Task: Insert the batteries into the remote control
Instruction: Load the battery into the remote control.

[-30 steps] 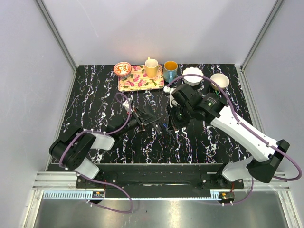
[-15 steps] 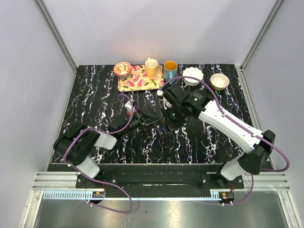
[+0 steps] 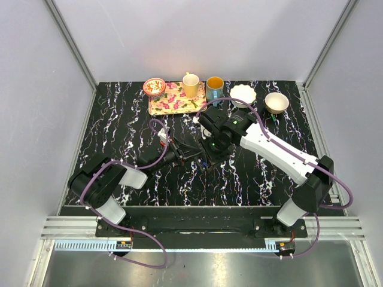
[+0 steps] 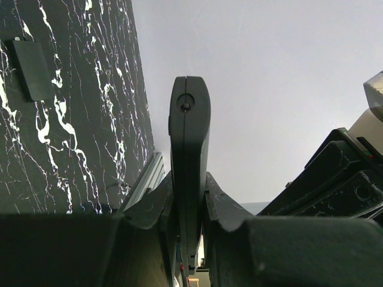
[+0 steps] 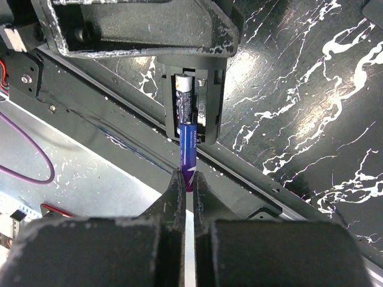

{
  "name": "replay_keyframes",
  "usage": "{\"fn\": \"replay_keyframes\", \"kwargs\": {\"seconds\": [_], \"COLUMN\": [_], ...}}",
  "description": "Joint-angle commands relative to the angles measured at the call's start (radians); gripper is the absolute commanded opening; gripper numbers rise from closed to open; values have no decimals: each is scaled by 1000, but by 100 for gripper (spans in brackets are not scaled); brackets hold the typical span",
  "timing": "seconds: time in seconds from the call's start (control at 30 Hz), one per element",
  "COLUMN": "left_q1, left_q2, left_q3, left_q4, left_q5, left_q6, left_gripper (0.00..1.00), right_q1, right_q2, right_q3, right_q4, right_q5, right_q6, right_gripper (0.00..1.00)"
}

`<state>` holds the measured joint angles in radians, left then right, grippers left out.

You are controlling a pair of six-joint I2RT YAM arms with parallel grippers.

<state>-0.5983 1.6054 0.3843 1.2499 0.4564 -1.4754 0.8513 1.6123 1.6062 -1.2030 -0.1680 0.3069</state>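
Observation:
My left gripper (image 4: 189, 185) is shut on the remote control (image 4: 189, 137), a slim black bar seen edge-on and held above the table. In the right wrist view the remote's open battery compartment (image 5: 206, 101) faces the camera with one battery (image 5: 184, 98) lying in it. My right gripper (image 5: 186, 176) is shut on the lower end of a bluish-purple battery (image 5: 188, 146), whose upper end sits at the compartment's edge. In the top view the two grippers meet at mid-table, the left (image 3: 190, 153) beside the right (image 3: 209, 154).
A flat black rectangular piece (image 4: 33, 69) lies on the marbled table. At the back stand a floral tray (image 3: 173, 101), a small patterned bowl (image 3: 154, 86), a yellow mug (image 3: 191, 85), a teal mug (image 3: 215, 89), a white dish (image 3: 243, 94) and a bowl (image 3: 276, 102).
My right arm has swung left and brought its gripper up against the left gripper. The left arm has shifted only slightly.

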Motion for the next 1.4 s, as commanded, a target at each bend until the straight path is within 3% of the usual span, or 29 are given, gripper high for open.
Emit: {"fn": "replay_keyframes", "kwargs": {"seconds": [0.0,1.2,1.3,1.37], "left_q1": [-8,-47,-51,-51], "left_q2": [-15,-64,-65,-64], "left_q3": [-5,-15,-13,-15], "left_q4": [405,413,413,413], "left_q5": [2,-25,-25,-27], "left_q6": [-10,-14,-14,-13], "left_gripper": [0,0,0,0], "right_q1": [6,5,3,5], "right_q2": [6,67,66,58], "right_q3": [37,-14,-12,-11], "right_q4": [-10,83,86,89], "right_q5": [31,119,117,116], "right_q6": [-25,20,17,15], "right_gripper": [0,0,9,22]}}
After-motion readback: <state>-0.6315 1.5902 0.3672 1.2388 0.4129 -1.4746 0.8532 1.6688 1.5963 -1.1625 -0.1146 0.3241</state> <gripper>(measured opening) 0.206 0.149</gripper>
